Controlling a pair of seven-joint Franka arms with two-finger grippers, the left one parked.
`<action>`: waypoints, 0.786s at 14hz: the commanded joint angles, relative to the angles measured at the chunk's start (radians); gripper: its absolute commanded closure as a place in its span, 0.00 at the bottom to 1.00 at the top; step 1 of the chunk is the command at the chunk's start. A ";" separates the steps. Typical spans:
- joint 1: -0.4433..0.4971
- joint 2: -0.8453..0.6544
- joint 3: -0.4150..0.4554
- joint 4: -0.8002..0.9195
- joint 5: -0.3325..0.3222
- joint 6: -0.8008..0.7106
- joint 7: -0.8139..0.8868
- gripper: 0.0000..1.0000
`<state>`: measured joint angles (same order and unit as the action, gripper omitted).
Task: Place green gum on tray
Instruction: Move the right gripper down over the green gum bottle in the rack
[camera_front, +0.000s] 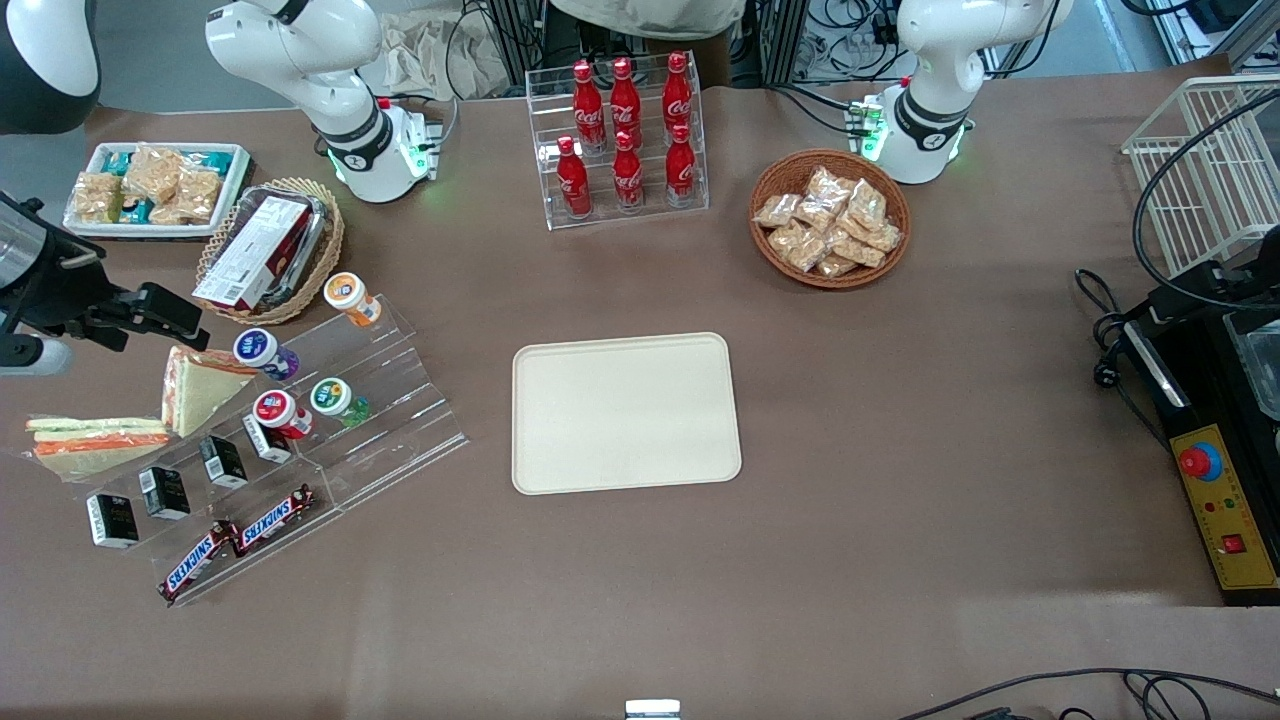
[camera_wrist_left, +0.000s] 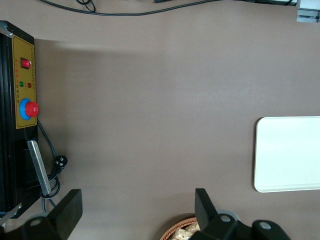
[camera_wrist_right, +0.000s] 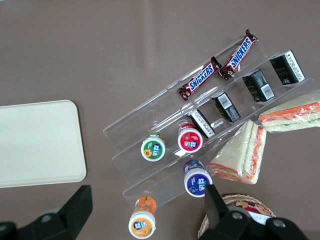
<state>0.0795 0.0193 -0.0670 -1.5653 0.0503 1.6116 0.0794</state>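
Currently, in the front view, the gripper (camera_front: 165, 312) hangs above the working arm's end of the table, over the sandwiches (camera_front: 195, 385), holding nothing. The green gum (camera_front: 334, 398) stands on the clear stepped rack (camera_front: 400, 400) beside the red gum (camera_front: 278, 411). The tray (camera_front: 625, 412) lies close beside the rack.

In the right wrist view, the gripper (camera_wrist_right: 150, 207) has its fingers spread wide, with the orange gum (camera_wrist_right: 142, 221) between them. The green gum (camera_wrist_right: 153, 148) sits on the rack.

In the left wrist view, one end of the tray (camera_wrist_left: 287, 152) shows.
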 joint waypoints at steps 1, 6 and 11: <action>0.002 -0.001 -0.002 0.002 0.014 -0.016 0.002 0.00; 0.035 0.010 0.000 -0.033 0.005 0.010 0.008 0.00; 0.045 -0.007 0.000 -0.243 -0.016 0.178 0.005 0.00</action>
<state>0.1226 0.0368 -0.0664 -1.7032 0.0488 1.7115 0.0802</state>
